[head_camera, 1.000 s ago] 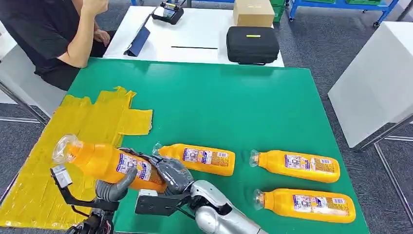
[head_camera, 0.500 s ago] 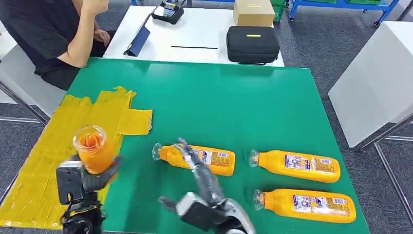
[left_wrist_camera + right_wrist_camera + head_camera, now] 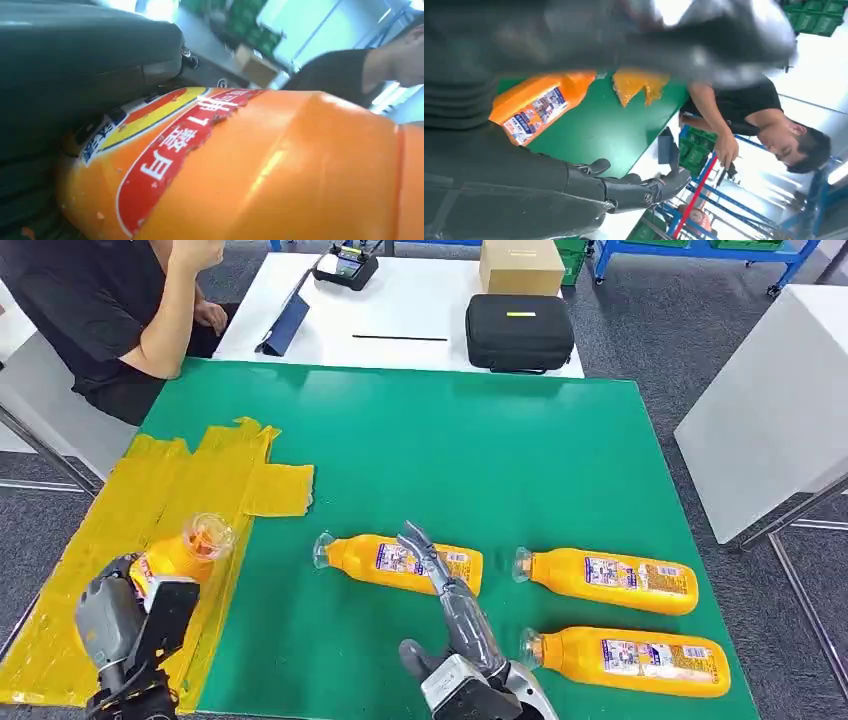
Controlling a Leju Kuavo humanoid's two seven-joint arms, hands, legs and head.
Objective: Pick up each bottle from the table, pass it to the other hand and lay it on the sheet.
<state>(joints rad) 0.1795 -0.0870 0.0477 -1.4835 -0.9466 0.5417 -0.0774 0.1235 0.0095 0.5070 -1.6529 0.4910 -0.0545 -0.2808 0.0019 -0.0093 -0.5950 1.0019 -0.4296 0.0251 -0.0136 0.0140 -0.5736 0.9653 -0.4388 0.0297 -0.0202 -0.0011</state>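
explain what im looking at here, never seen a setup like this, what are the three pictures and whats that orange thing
It is a two-armed humanoid robot moving bottles. The wide picture is from its head, looking down at a green table. The other two come from cameras at its wrists, so they look turned.

The left hand holds an orange bottle over the yellow sheet; the left wrist view shows that bottle close up. The right hand holds nothing, its fingers spread apart.

Three more bottles lie on the table. A person sits at the far corner.
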